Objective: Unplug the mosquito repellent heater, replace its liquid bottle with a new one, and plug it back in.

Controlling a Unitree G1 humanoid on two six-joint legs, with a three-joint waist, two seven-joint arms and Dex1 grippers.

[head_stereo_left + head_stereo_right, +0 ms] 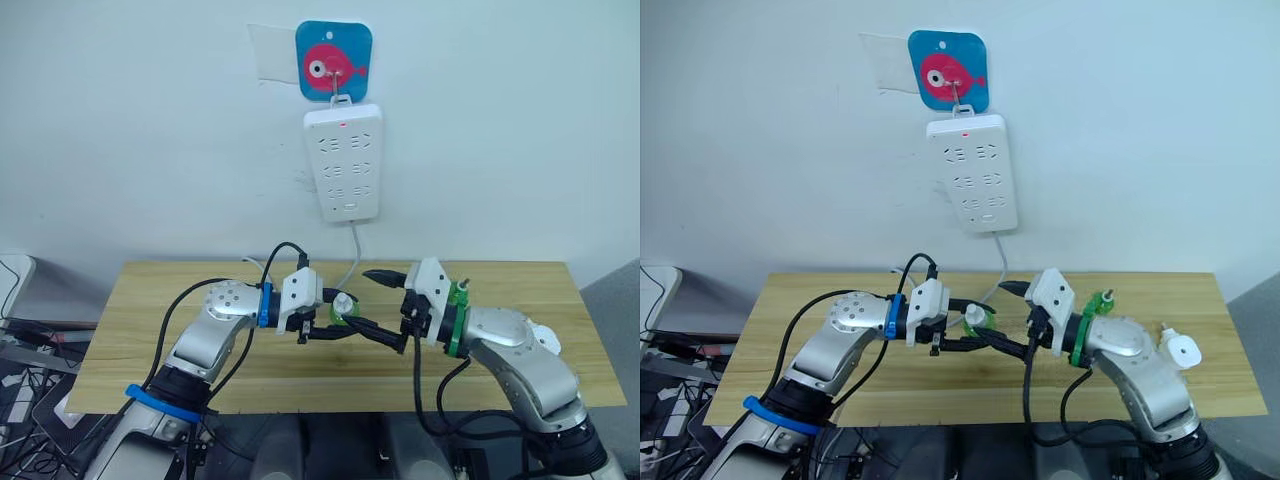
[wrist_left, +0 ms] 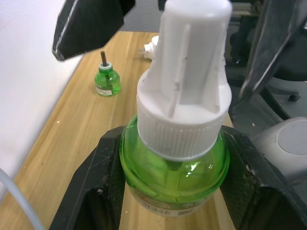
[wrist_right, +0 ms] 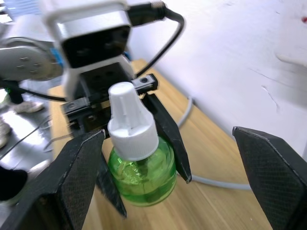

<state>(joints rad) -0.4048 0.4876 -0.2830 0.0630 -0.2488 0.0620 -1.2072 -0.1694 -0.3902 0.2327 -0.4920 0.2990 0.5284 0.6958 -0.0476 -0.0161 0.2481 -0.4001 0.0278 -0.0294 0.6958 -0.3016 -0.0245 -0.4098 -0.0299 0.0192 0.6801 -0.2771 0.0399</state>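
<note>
— Here, above a wooden table [image 1: 150, 330], what is the left gripper [image 1: 340, 318] doing?

— It is clamped on the new bottle [image 2: 173, 167], its two black fingers [image 2: 93, 191] pressing the green body from both sides, white screw cap upright.

— And the right gripper [image 3: 168, 191]?

— Spread wide, grasping nothing. One finger sits close beside the capped bottle, the other stands well apart from it toward the wall.

— Where is the old liquid bottle [image 2: 106, 80]?

— Standing upright on the tabletop near the wall, bare wick rod pointing up, well apart from both grippers.

— The mosquito repellent heater [image 1: 1181, 350]?

— Lying on the table at the robot's right, beyond the right arm, unplugged and away from the power strip [image 1: 342, 162].

— That strip?

— Hung on the wall beneath a blue fish-printed hook plate [image 1: 334, 61], a small red light at its top, its white cable [image 1: 351, 262] dropping to the table.
</note>
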